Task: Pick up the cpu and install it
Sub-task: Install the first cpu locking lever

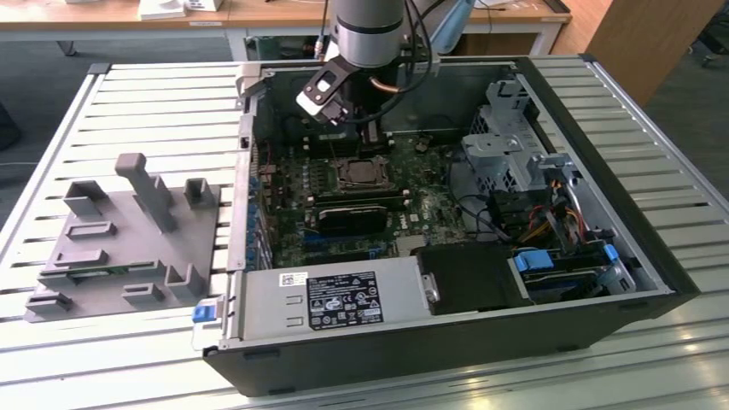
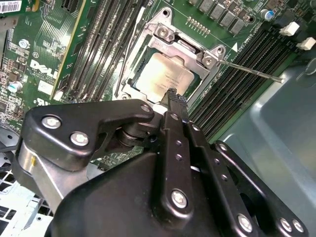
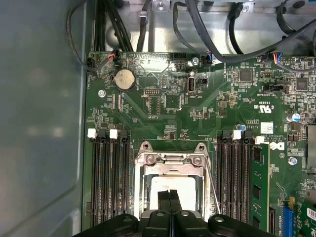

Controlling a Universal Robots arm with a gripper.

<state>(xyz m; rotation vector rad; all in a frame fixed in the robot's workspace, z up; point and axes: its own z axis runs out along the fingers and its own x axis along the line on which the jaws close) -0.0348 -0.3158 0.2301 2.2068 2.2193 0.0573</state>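
Hanging just over the socket (image 3: 170, 159), the gripper (image 3: 169, 193) has its two black fingers (image 3: 164, 202) pressed tight together, side by side. Nothing is held between them. The tips are right above the cpu (image 3: 173, 183), but I cannot tell if they touch it.

The cpu lies flat inside the socket, with its shiny silver top facing up. The socket's metal frame goes all around it. In the second wrist view, the cpu (image 2: 165, 76) shows just past the tip of the gripper (image 2: 172, 95). A thin metal lever (image 2: 249, 70) sticks out from one side of the socket.

Long black memory slots (image 3: 108, 182) run along both sides of the socket. A green memory stick (image 3: 260, 182) stands in a slot a little way beyond one row of them. Farther from the socket, a round battery (image 3: 124, 79) sits on the green board (image 3: 187, 98). Black cables (image 3: 207, 39) hang past the edge of the board.

In the exterior view, the arm (image 1: 367, 30) reaches down into an open computer case (image 1: 638, 171), straight above the socket. A silver box (image 1: 330, 299) fills a corner of the case, well apart from the socket. Outside the case, far to the exterior view's left of the socket, a grey tray (image 1: 125, 239) rests on the table (image 1: 160, 111).
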